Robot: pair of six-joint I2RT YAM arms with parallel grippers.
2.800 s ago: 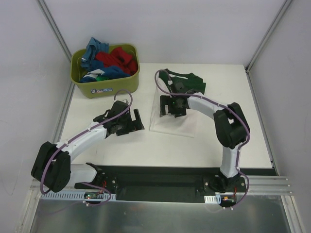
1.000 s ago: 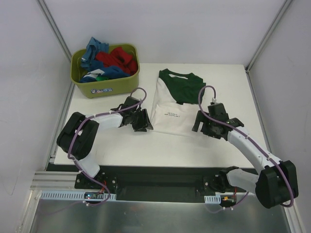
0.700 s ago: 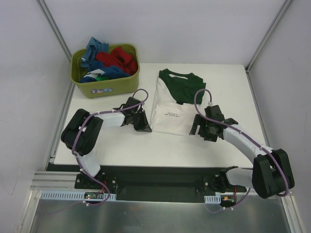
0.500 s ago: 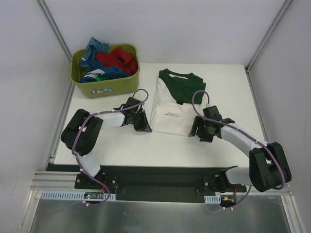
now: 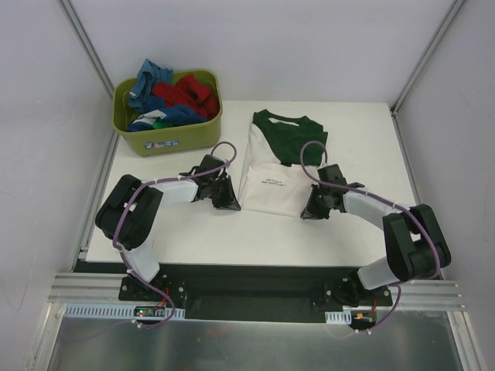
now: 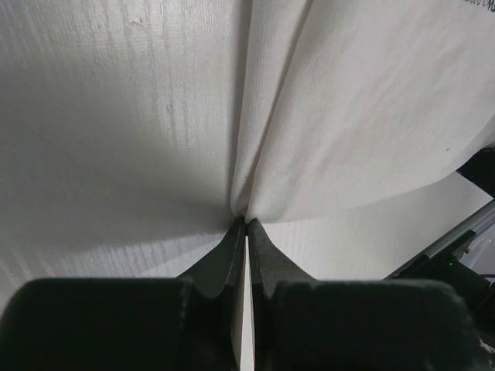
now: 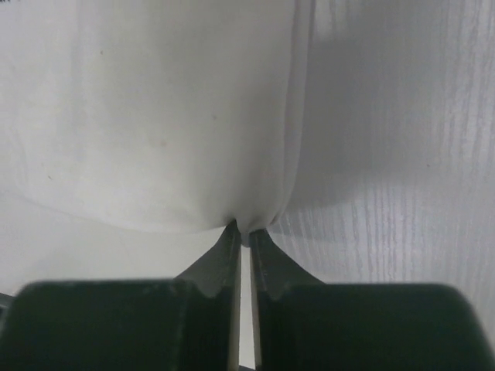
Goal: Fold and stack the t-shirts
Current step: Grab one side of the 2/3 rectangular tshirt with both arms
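A cream t-shirt (image 5: 277, 179) with dark green sleeves and collar lies flat mid-table, folded into a compact rectangle, collar to the far side. My left gripper (image 5: 231, 202) sits at its near left corner; the left wrist view shows the jaws (image 6: 247, 222) pinched shut on a fold of cream cloth (image 6: 348, 116). My right gripper (image 5: 309, 211) is at the near right corner. In the right wrist view its jaws (image 7: 243, 230) are shut on the cream hem (image 7: 155, 116). Several blue, red and green t-shirts (image 5: 174, 97) are piled in the tub.
The olive-green tub (image 5: 166, 144) stands at the back left of the white table (image 5: 232, 239). Grey walls and metal posts close in the left, right and far sides. Both arms lie low over the near half of the table.
The right arm moved to the shirt's near right corner and its jaws closed on the hem. The left gripper closed on the near left corner and stayed there.
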